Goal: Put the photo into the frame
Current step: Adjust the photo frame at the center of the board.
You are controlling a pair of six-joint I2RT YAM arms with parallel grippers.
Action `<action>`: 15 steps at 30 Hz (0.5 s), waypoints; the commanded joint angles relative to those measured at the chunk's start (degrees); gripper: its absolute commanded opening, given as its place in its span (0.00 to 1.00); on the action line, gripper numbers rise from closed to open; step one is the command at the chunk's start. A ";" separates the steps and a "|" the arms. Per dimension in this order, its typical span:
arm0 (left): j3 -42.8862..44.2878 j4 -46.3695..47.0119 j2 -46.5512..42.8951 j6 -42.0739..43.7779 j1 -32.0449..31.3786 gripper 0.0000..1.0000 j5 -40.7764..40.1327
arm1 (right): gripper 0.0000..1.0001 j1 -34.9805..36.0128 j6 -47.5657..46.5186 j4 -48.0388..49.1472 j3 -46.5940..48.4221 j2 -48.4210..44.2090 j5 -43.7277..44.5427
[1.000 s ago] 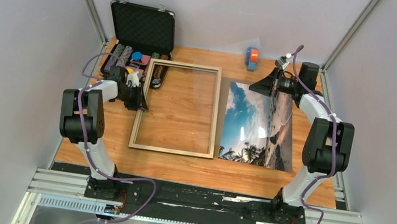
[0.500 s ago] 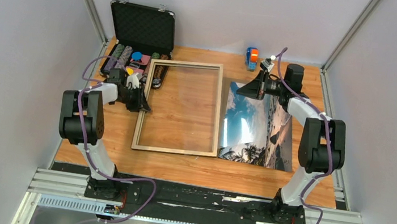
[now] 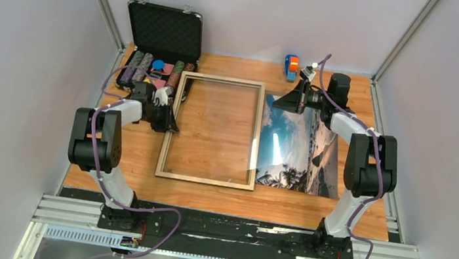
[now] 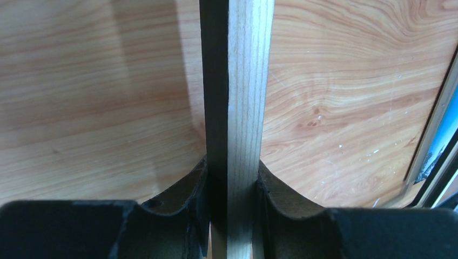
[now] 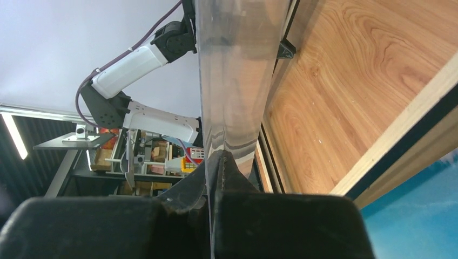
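From where I stand, the large thin-edged rectangular picture frame [image 3: 207,180] of pale wood sits on the light wooden table [image 3: 218,197], a little left of centre. The large glossy beach photo [image 3: 300,148] lies just beside it on the right, and their neighbouring long edges nearly meet. The 2 arms have split the work. The left gripper [image 3: 167,118] is clamped narrow across the frame's left rail, and its wrist view shows the rail wedged between both fingers, black side on one face and pale grain on the other. I judge this grip is there to steer or steady the frame while a clear sheet is held up. The right gripper [image 3: 285,102] is pinched fully closed on the edge of the clear sheet, well above the photo. Its wrist view shows the thin shiny sheet edge-on between the fingers, and the strip of print nearest the frame lies flat on the table. That hold keeps the clear sheet raised off the frame. The frame's long axis runs from the near edge toward the far edge, leaning slightly, and the photo's long axis runs almost parallel to it. The print faces up, with the blue sky along the side toward the frame, sand and dark rocks toward the right arm, and palms at the near end. The photo is not yet in the frame. An open black hard-shell case [image 3: 163,31] holding coloured chips stands at the far left, and a small blue and orange object [image 3: 291,66] sits at the far edge.
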 commanded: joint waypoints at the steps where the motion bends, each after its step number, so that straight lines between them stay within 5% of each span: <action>1: -0.23 2.42 -2.06 -2.80 -1.59 0.00 0.96 | 0.00 0.03 1.93 4.79 0.03 0.48 -1.80; 15: -0.87 3.81 -2.16 -5.17 -3.74 0.25 -0.18 | 0.00 0.04 5.50 11.19 -2.33 2.80 -1.38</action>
